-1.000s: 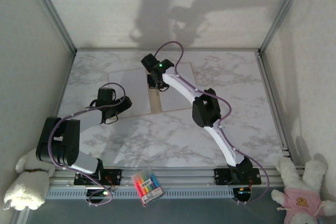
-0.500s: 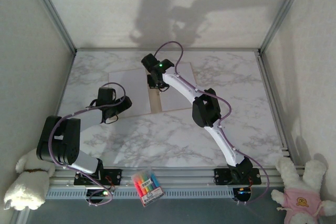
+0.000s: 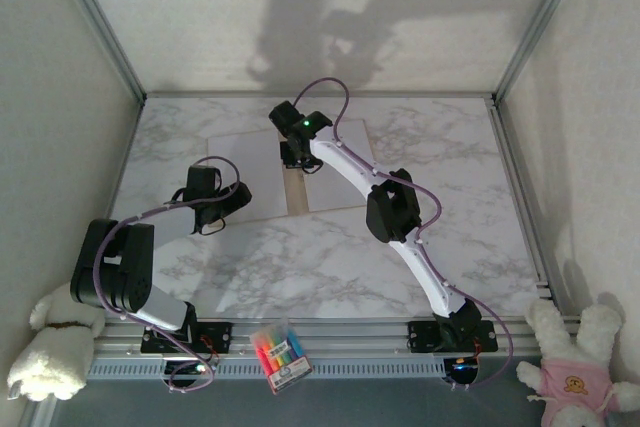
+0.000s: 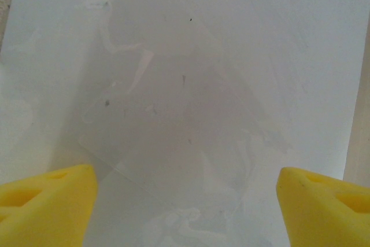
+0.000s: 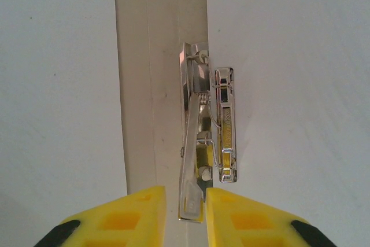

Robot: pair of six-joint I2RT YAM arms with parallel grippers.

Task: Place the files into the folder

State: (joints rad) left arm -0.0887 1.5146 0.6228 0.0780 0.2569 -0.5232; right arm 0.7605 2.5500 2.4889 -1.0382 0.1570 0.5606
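1. the folder (image 3: 294,197) lay open and flat on the desk (image 3: 400,277), toward the back middle, with only its tan spine strip bare.
2. the files (image 5: 58,85) were white sheets lying on both leaves, one on each side of that strip.
3. a metal clip (image 5: 205,120) sat along the strip's right edge, partly over the right sheet.
4. the right claw (image 5: 185,195) was partly open above the clip's near end, its yellow fingers not yet gripping the lever.
5. the left claw (image 4: 185,201) was released, its fingers (image 4: 46,201) spread wide above the left sheet and gripping nothing.
6. in the top view, a pack of markers (image 3: 280,352) lay at the near rail between the arm bases, and a plush toy (image 3: 45,347) sat at each near corner.
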